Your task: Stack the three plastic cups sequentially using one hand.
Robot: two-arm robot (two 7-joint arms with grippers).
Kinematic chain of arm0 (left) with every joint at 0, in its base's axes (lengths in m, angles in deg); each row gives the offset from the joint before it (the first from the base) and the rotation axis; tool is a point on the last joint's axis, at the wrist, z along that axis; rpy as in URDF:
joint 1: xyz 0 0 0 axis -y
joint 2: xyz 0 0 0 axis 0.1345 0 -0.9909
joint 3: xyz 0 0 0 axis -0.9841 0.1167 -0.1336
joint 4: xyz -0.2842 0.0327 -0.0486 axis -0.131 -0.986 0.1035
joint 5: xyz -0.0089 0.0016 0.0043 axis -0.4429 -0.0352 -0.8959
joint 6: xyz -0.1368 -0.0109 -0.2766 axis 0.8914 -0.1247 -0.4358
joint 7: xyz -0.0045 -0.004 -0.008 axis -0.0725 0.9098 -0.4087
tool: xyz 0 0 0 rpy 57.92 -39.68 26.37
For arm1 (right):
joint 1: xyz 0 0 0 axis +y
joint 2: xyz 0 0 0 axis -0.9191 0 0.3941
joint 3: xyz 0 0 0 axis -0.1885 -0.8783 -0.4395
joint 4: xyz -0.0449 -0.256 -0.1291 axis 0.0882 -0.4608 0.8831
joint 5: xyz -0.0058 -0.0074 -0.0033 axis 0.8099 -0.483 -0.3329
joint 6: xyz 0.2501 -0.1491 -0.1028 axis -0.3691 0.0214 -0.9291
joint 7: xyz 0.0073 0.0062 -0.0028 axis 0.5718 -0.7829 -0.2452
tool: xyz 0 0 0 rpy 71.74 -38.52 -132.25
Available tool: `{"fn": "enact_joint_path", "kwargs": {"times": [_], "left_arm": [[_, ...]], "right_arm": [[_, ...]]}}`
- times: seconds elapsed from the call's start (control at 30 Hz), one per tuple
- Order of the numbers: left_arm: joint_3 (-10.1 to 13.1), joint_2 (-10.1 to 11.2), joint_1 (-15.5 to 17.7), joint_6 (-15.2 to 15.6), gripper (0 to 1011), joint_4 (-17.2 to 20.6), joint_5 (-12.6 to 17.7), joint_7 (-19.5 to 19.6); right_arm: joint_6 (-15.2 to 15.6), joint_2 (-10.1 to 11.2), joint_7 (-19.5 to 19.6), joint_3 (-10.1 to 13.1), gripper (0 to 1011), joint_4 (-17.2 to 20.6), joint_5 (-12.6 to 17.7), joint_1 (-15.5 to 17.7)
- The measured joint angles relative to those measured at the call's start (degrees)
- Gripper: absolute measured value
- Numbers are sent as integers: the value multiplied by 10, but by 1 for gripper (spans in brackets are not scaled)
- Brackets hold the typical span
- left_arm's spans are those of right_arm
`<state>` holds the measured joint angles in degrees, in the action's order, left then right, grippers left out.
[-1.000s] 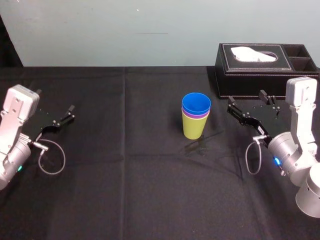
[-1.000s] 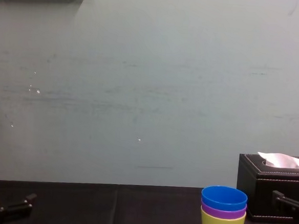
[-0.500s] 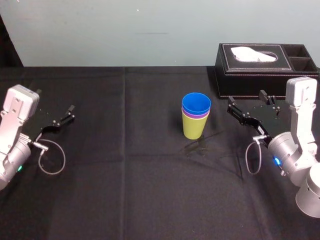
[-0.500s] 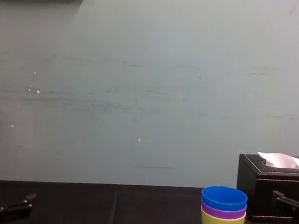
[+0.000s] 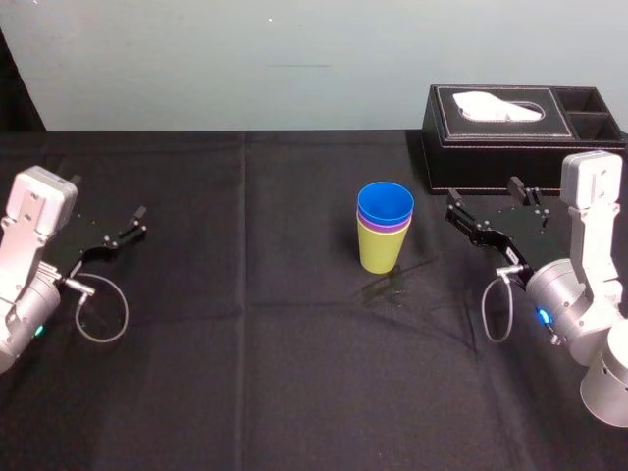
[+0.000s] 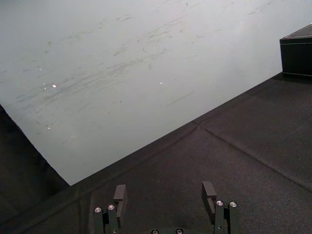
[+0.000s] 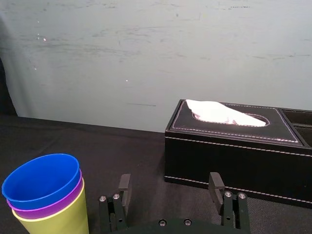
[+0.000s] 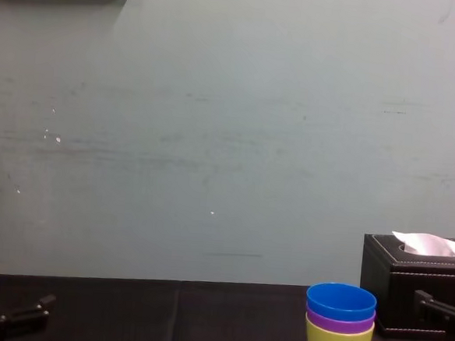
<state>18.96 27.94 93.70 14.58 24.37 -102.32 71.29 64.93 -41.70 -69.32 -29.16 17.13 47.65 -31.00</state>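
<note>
The three plastic cups (image 5: 385,231) stand nested in one upright stack at the middle of the black table: blue inside purple inside lime yellow-green. The stack also shows in the chest view (image 8: 340,325) and the right wrist view (image 7: 46,195). My right gripper (image 5: 483,196) hovers open a little to the right of the stack, apart from it, with nothing between its fingers (image 7: 125,184). My left gripper (image 5: 106,201) hovers open and empty at the far left of the table, and its fingers (image 6: 208,191) hold nothing.
A black tissue box (image 5: 510,123) with a white tissue sticking out stands at the back right, just behind my right gripper. Black cloth (image 5: 245,343) covers the table, and a pale wall stands behind it.
</note>
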Motion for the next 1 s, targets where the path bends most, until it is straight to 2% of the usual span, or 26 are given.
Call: {"fn": "enact_joint_path", "kwargs": {"times": [1.0], "left_arm": [[0, 0, 0, 0, 1011, 0, 0, 0]], "right_arm": [[0, 0, 0, 0, 1000, 0, 0, 0]]}}
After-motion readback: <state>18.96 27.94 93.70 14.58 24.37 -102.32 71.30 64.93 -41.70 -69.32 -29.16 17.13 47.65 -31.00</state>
